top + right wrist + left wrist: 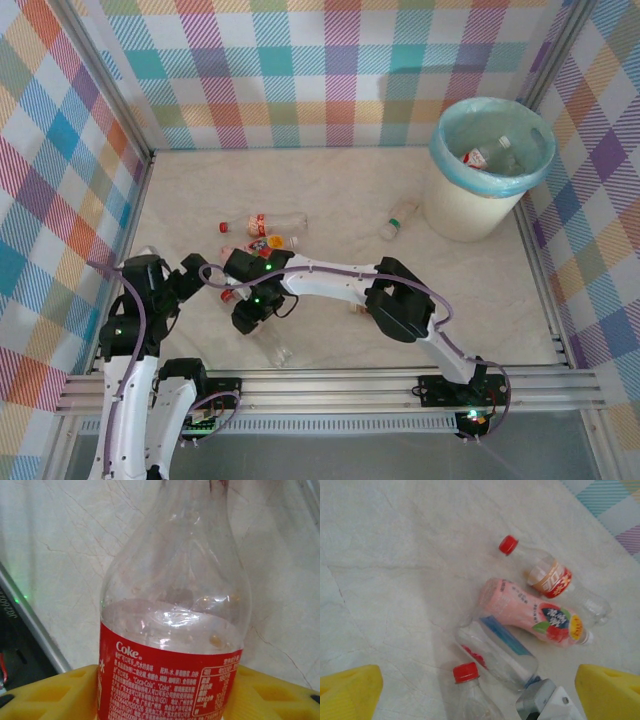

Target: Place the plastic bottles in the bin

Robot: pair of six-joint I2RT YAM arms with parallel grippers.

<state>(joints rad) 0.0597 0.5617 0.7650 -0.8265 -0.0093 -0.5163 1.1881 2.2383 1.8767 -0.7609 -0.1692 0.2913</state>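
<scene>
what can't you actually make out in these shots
coke bottle: top and base cut off by the right wrist view's edges; whether the fingers press it is unclear.
bin: top view, its wall hides how many bottles lie inside.
bottle near the bin: top view, too small to read its label.

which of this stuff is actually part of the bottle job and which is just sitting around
Job: round cream bin with blue-green liner; clear red-labelled Coke bottle in the right end effector; pink-labelled plastic bottle; red-capped clear bottle with red-orange label; clear blue-labelled bottle; small clear bottle beside the bin.
Just there: checked cloth walls; metal frame rail.
</scene>
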